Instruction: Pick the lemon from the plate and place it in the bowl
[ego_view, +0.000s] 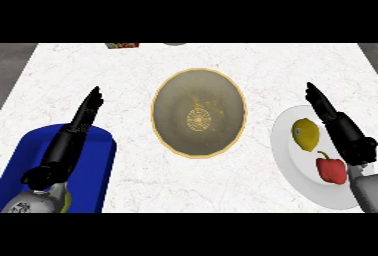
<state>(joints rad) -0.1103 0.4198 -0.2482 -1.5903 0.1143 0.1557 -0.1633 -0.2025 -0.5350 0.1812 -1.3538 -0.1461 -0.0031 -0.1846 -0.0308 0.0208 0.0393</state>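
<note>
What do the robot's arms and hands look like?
Both hands, the left hand and the right hand, are black, long and thin with pointy fingers. Each sits on a shiny grey metal forearm coming up from the bottom edge.

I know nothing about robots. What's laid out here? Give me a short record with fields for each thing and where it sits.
counter: white marbled top
bowl: tan, gold-rimmed, middle of the counter
white plate: at the right
lemon: on the white plate
red pepper: on the white plate, just below the lemon
blue tray: lower left
left hand: open, over the blue tray's upper edge
right hand: open, above the white plate, beside the lemon
</note>
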